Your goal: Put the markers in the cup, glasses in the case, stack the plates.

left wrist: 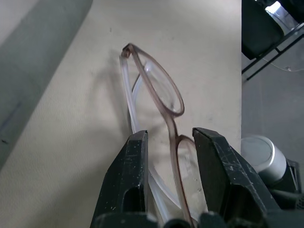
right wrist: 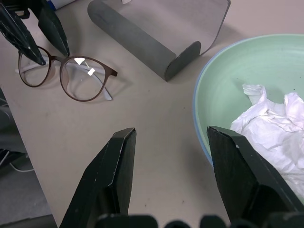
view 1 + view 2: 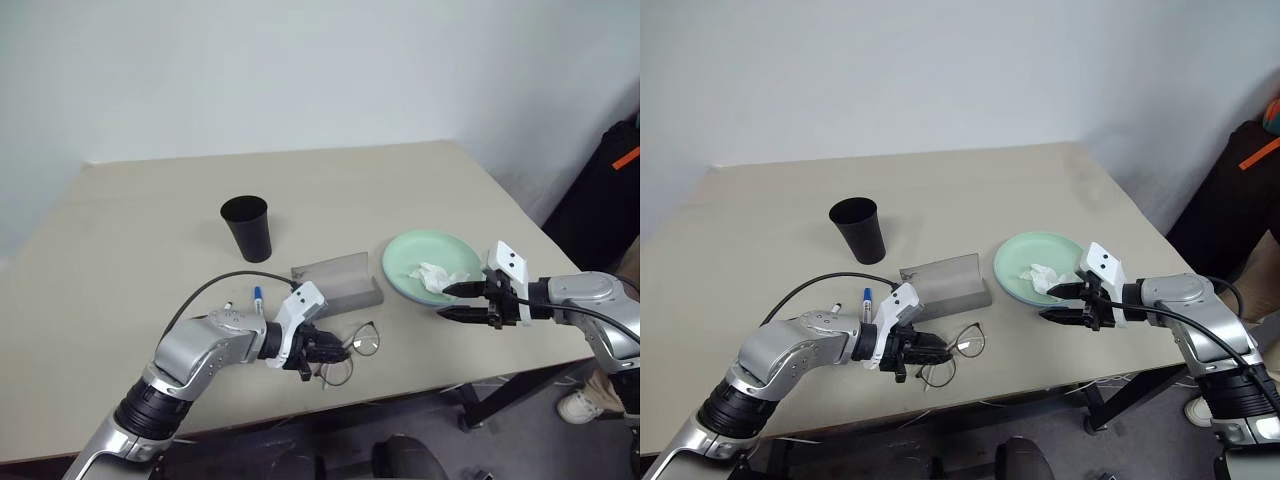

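So far little of the task looks done; the table [image 3: 130, 230] bears the mint-green plate [image 3: 410, 250] holding only a crumpled tissue [image 3: 440, 277], the grey case [image 3: 340, 280] lying open with nothing in it, and the black cup [image 3: 246, 226], whose inside I cannot see. One blue-capped marker [image 3: 257, 297] lies out beside the left arm. The left gripper [image 3: 335, 352] is still part-open around the glasses [image 3: 362, 345], near the table's front edge just before the case; the right gripper [image 3: 458, 301] hangs part-open, gripping nothing, by the plate's rim.

plain pale wall [image 3: 300, 60] behind a beige worktop [image 3: 140, 230]; grey floor [image 3: 520, 440] below, dark metal frame legs [image 3: 500, 395] under the right edge; soft even light
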Controlling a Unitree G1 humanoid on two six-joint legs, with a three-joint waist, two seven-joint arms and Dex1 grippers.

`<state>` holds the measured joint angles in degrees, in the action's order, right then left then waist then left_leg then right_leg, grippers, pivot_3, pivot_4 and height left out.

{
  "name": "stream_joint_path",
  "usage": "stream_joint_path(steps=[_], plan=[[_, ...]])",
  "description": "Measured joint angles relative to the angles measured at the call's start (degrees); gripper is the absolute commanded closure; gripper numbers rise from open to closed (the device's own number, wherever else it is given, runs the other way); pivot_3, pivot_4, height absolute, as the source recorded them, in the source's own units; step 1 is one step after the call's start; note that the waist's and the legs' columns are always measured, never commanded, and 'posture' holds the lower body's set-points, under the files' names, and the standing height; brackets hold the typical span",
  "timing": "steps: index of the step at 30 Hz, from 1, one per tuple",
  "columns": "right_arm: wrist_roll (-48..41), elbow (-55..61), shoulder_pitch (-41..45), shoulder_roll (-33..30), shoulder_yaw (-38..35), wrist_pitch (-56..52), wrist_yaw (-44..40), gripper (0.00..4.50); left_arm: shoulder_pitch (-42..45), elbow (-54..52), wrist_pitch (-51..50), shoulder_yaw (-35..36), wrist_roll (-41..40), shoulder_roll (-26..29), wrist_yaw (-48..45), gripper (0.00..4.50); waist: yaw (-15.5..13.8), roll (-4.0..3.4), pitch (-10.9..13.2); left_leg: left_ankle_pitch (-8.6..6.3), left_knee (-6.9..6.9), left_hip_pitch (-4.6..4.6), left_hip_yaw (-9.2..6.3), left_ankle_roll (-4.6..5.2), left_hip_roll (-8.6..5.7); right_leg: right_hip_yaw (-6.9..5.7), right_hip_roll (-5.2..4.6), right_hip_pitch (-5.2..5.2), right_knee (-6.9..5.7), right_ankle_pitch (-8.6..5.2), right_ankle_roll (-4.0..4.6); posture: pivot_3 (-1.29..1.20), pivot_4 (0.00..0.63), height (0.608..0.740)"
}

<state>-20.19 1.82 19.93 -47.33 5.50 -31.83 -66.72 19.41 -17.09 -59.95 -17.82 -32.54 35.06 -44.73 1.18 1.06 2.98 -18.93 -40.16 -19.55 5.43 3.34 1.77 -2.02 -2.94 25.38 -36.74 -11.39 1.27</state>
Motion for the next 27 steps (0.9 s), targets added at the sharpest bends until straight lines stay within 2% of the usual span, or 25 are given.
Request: stream_joint_path(steps=[8,18,21,23,24,27], plan=[[0.02,-0.02,0.00,0.27,0.01,-0.02,0.37,1.92,0.90,1.76,1.27,-0.72,1.17,-2.17,-1.00,3.00,0.00,0.00,0.00,-0.02,0.00,-0.01,0.00,0.03,0.01,0.01,0.00,0.00,0.01,0.00,0.00,0.00,0.000,0.740],[0.13,-0.21,0.00,0.35,0.09,-0.01,0.43,1.92,0.89,1.85,1.44,-1.59,1.53,-2.35,-1.67,3.00,0.01,0.00,0.00,-0.06,-0.02,-0.01,-0.01,0.11,0.01,0.02,0.00,0.00,-0.01,0.00,0.00,0.00,0.000,0.740],[0.16,-0.30,0.05,0.46,0.15,-0.01,0.48,1.92,0.89,2.00,1.77,-1.86,2.36,-2.37,-1.68,3.59,0.01,0.00,0.00,-0.06,-0.02,-0.01,-0.01,0.11,0.01,0.02,0.00,0.00,-0.01,0.00,0.00,0.00,0.000,0.740],[0.21,-0.37,0.09,0.63,0.22,-0.01,0.55,1.92,0.89,2.18,1.90,-1.94,2.54,-2.64,-1.71,4.29,0.00,0.00,0.00,-0.06,-0.02,-0.01,-0.01,0.11,0.01,0.02,0.00,0.00,-0.01,0.00,0.00,0.00,0.000,0.740],[0.22,-0.38,0.11,0.70,0.29,0.00,0.58,1.92,0.90,2.26,2.14,-1.90,2.48,-3.05,-1.95,4.46,0.00,0.00,0.00,-0.06,-0.02,-0.01,-0.01,0.11,0.01,0.02,0.00,0.00,-0.01,0.00,0.00,0.00,0.000,0.740],[0.28,-0.48,0.30,0.85,0.35,0.02,0.64,1.92,1.09,2.14,2.51,-2.04,2.53,-3.81,-2.54,4.46,0.00,-0.01,-0.02,-0.06,-0.03,0.01,-0.01,0.15,0.00,0.05,0.00,-0.04,-0.01,0.00,0.00,0.00,0.000,0.740]])
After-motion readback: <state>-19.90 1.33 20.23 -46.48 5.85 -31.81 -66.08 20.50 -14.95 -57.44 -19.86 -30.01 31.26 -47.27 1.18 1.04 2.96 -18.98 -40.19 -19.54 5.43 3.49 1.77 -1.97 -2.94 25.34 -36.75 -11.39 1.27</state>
